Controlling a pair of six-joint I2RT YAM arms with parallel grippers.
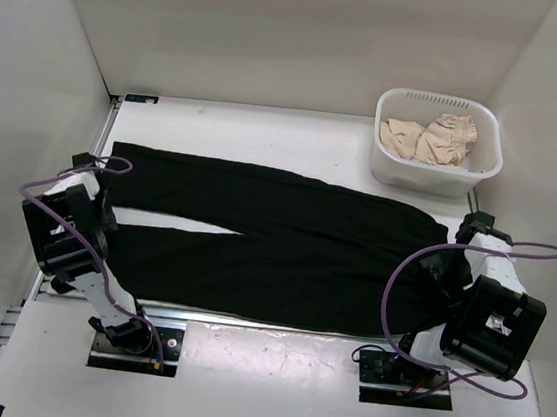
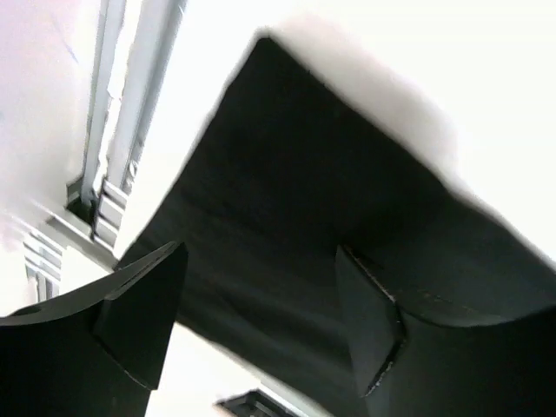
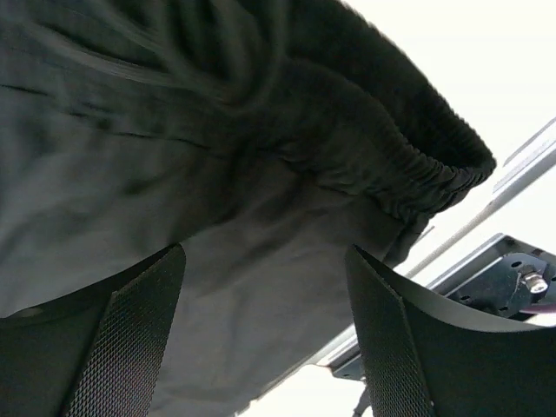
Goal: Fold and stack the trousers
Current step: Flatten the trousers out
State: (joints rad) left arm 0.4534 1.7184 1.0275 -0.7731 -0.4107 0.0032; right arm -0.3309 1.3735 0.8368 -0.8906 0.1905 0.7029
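White table, black trousers flat nearly side to side, basket far right, left gripper spread over hem, right gripper spread over waistband, arms bent low.

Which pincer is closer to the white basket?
Right. The right pincer is at the trousers' waistband end, near the basket; the left pincer is at the leg ends, far across.

White plastic basket, open-topped, standing on the tabletop just beyond the right claw, well apart from the left claw. Contents: crumpled beige cloth garments. Metal rail along the tabletop's edge, just outward of the left claw.
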